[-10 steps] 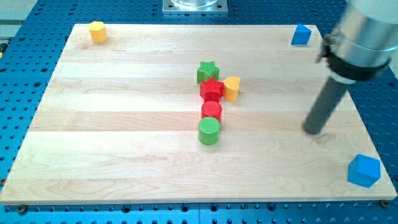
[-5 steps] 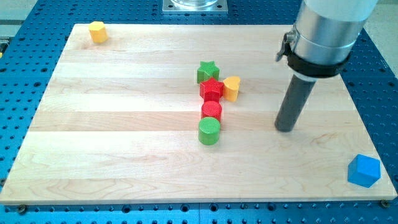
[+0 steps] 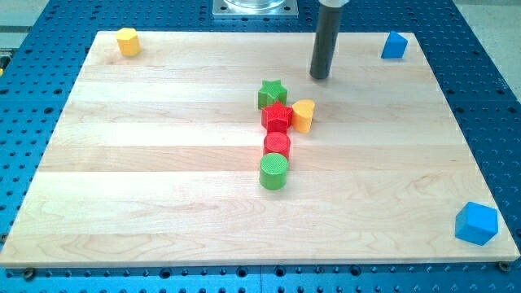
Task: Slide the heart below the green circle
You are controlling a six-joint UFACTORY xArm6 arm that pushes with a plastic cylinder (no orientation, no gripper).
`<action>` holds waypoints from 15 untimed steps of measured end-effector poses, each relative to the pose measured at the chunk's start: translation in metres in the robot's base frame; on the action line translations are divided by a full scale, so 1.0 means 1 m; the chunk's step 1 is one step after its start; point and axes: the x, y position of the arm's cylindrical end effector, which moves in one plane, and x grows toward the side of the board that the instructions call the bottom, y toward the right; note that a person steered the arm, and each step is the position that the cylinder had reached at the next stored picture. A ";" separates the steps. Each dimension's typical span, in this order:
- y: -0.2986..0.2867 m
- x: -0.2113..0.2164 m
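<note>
The yellow heart point(image 3: 304, 115) sits near the board's middle, touching the right side of the red star point(image 3: 277, 116). The green circle point(image 3: 273, 172) lies lower down, just under the red circle point(image 3: 277, 146). A green star point(image 3: 272, 94) sits above the red star. My tip point(image 3: 319, 76) rests on the board above and slightly right of the heart, apart from it by a short gap. The rod rises straight up out of the view's top.
A yellow block point(image 3: 127, 41) sits at the board's top left corner. A blue block point(image 3: 394, 45) is at the top right and a larger blue block point(image 3: 476, 223) at the bottom right. The wooden board point(image 3: 146, 163) lies on a blue perforated table.
My tip has swept from the board's right side up and to the left, ending above the heart. No block has moved.
</note>
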 end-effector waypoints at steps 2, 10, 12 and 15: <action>-0.004 0.059; -0.008 0.060; -0.049 0.122; -0.034 0.158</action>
